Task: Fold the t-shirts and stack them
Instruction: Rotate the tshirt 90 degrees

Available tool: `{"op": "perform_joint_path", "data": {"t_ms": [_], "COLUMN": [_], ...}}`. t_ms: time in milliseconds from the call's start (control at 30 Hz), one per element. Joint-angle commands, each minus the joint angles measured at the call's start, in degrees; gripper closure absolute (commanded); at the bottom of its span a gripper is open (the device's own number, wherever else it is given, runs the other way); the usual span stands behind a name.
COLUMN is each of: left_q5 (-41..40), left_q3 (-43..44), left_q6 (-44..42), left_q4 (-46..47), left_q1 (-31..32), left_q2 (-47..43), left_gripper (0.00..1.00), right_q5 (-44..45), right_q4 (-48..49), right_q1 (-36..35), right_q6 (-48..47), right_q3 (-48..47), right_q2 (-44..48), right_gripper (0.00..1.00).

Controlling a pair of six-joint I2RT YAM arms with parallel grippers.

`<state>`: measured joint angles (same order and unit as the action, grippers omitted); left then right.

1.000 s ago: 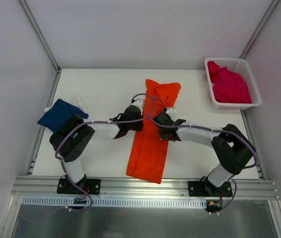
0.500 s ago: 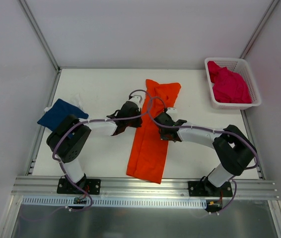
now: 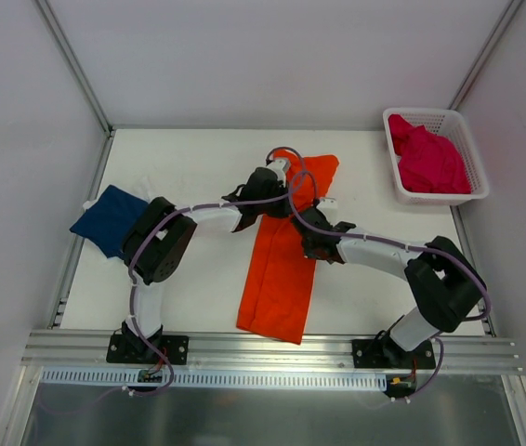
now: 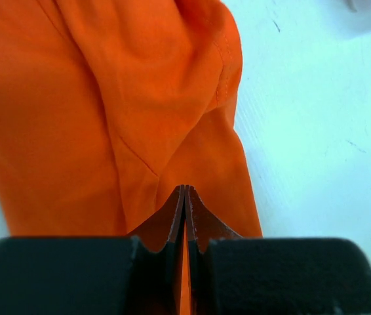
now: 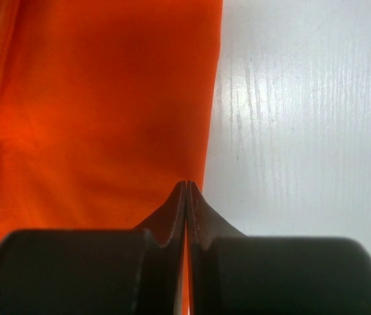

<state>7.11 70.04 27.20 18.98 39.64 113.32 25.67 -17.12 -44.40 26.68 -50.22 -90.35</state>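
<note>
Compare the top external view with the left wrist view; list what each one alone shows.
Top external only: navy t-shirt, pink t-shirt in the white basket, the right gripper. Left wrist only: stitched hem close up, left gripper with fingers pressed shut at the cloth. Both: orange t-shirt, white table.

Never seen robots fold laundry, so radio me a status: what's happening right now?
Both jaws shut, tips at the orange t-shirt; grip unclear. Shirt lies as a long strip mid-table. Nothing in the way.
</note>
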Motion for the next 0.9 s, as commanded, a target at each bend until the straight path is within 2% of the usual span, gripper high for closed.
{"op": "perform_joint_path", "data": {"t_ms": [0, 400, 733, 867], "left_q5": [4.0, 6.9, -0.4, -3.2], "left_q3": [3.0, 5.1, 6.9, 5.3], "left_q6": [1.6, 2.7, -1.1, -0.7], "left_q4": [0.8, 1.8, -4.6, -5.8], "left_q1": [-0.3, -0.3, -0.7, -3.5], "left_q2": [1.6, 4.9, 6.0, 5.7], "left_gripper": [1.0, 1.0, 1.0, 1.0], "right_q5": [0.0, -1.3, -1.3, -1.2], "right_q4": [-0.5, 0.2, 0.3, 0.3], "right_q1": [0.1, 0.9, 1.0, 1.2], "right_q6": [-0.1, 0.0, 0.3, 0.3], "right_q3": [0.6, 1.0, 2.3, 2.9], "right_q2": [-0.9, -2.4, -0.5, 0.3], "right_gripper": [1.0, 0.99, 0.99, 0.99]}}
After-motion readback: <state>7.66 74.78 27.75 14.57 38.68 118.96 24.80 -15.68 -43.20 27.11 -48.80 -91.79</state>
